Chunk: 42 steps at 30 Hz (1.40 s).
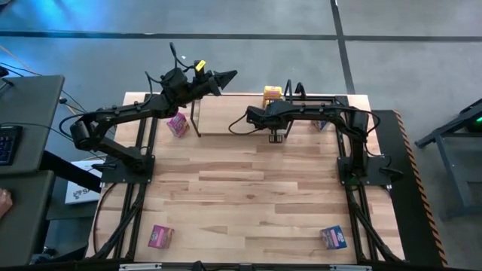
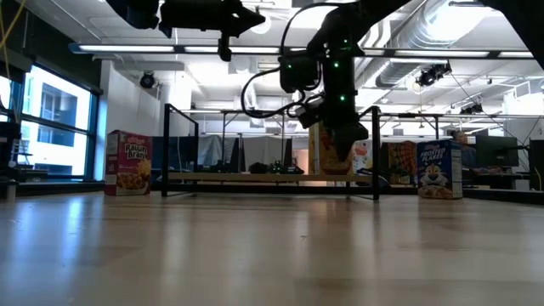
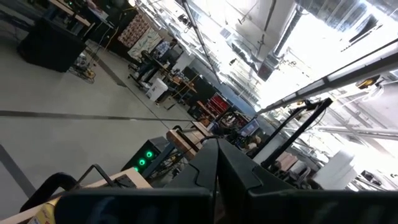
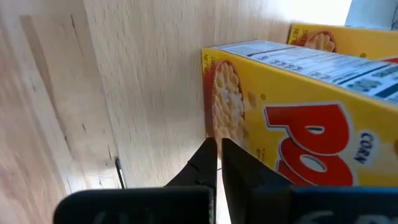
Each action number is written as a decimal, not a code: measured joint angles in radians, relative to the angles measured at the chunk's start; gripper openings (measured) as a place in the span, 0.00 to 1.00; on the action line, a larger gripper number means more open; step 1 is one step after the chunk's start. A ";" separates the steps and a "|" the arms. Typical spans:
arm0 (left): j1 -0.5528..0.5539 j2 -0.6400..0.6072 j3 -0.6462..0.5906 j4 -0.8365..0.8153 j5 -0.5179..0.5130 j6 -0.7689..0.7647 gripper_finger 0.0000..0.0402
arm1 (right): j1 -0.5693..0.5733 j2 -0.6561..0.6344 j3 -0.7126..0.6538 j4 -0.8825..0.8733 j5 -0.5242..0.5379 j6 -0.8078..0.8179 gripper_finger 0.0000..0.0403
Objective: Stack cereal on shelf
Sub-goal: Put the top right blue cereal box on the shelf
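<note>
The right gripper (image 1: 276,136) hangs low over the far middle of the bench (image 1: 248,203), its fingers (image 4: 208,163) pinched nearly together and holding nothing, with a yellow Corn Pops box (image 4: 292,112) standing just beside the tips; a second yellow box (image 4: 323,38) sits right behind it. From above, the yellow box (image 1: 272,95) stands on the shelf (image 1: 226,113) at the far edge, so the cereal stands just beyond the right gripper, which is much the nearer arm to it. The left gripper (image 1: 224,77) is raised high above the shelf's left end, fingers pressed together and empty. A pink Raisin Bran box (image 2: 127,163) stands near that end, and a blue Frosted Flakes box (image 2: 439,170) stands off the right end. Another pink box (image 1: 160,236) and another blue box (image 1: 333,237) wait at the near corners, well apart from both arms, likely the next to fetch.
</note>
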<state>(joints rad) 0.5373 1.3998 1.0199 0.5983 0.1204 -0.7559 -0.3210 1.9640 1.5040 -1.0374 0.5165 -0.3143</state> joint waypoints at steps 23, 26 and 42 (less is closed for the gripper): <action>-0.019 -0.255 -0.198 -0.111 0.193 0.175 0.00 | 0.118 -0.317 -0.078 0.104 -0.459 0.205 0.00; -0.069 -0.375 -0.312 -0.078 0.187 0.201 0.00 | 0.141 -0.436 -0.214 0.248 -0.528 0.263 0.00; -0.319 -0.672 -0.615 -0.076 -0.134 0.211 0.00 | 0.226 -0.843 -0.634 0.977 -0.577 0.628 0.00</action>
<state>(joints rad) 0.2188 0.7277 0.4052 0.5220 -0.0134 -0.5444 -0.0952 1.1206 0.8697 -0.0605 -0.0608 0.3141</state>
